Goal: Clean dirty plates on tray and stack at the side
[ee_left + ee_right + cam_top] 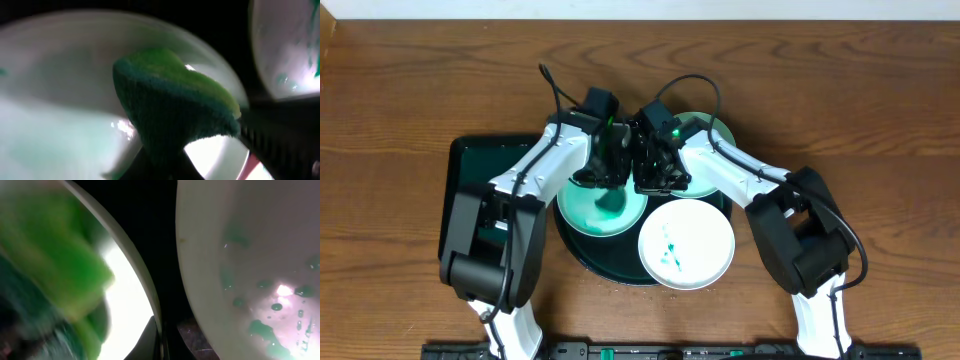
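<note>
Green-tinted with a dark blot, the left plate [582, 215] lies at the tray's [588, 258] left edge. The front plate [705, 255], white with thin green streaks, sits at the front-right edge. The back plate [720, 128] shows in large part, above and below the right arm. The left gripper [607, 178] is clamped on a green sponge [175, 110] against the left plate. The right gripper [655, 180] is closed, and I cannot tell whether it holds anything.

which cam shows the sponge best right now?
Left wrist. The sponge fills the middle of the frame, close up, with its green top and teal side both visible over the plate. Overhead gives only a small, partly hidden green patch. Right wrist shows only a blurred green mass at its left edge.
</note>
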Motion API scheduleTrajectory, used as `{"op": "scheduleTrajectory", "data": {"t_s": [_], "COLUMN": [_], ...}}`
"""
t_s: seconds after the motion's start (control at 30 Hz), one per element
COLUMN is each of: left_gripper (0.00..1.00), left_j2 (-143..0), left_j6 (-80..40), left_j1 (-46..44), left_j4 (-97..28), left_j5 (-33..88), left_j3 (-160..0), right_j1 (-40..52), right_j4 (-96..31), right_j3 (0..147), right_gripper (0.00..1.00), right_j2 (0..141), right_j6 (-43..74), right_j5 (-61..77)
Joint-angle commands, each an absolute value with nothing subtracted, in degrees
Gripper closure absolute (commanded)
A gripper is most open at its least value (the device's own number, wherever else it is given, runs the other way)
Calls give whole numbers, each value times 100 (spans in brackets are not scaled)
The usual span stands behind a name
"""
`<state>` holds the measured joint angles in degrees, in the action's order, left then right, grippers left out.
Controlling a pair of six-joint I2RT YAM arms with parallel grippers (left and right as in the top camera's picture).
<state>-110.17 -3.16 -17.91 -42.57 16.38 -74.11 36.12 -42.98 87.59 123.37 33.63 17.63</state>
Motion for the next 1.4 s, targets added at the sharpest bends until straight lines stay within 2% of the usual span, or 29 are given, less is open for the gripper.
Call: {"op": "scheduleTrajectory", "data": {"t_s": [0.0, 0.23, 0.33, 0.53, 0.73, 0.83, 1.37], "left_gripper": [92, 93, 93, 93, 93, 93, 93], "left_j2": [-11059, -11059, -11059, -11059, -11059, -11059, -11043], "left_j6": [-405, -1437, -1730, -1739, -3, 515, 609], "left_j1": [-1551, -1444, -1452, -1459, -1459, -1459, -1455], "left_j4": [-3706, -3586, -3962, -4630, -4622, -4523, -2534], "left_j5": [919, -1400, -1774, -1343, 1153, 1726, 937], "left_j3": [-7459, -7459, -7459, -7459, -7459, -7459, -7461], "right_j1": [3640, 3640, 3640, 3640, 3640, 3640, 3640], "right_j4": [-4348, -4346, -4342, -4327, -4324, -4327, -4327], "right_j3": [8683, 8683, 8680, 8680, 8680, 8680, 8680], "right_gripper": [99, 99, 99, 99, 99, 99, 99], "right_j2": [12484, 12484, 12484, 12484, 12484, 12484, 12484], "right_j6": [3267, 3267, 3269, 3269, 3269, 3267, 3249], "right_j5": [1820, 1802, 1802, 1802, 1802, 1802, 1802]}}
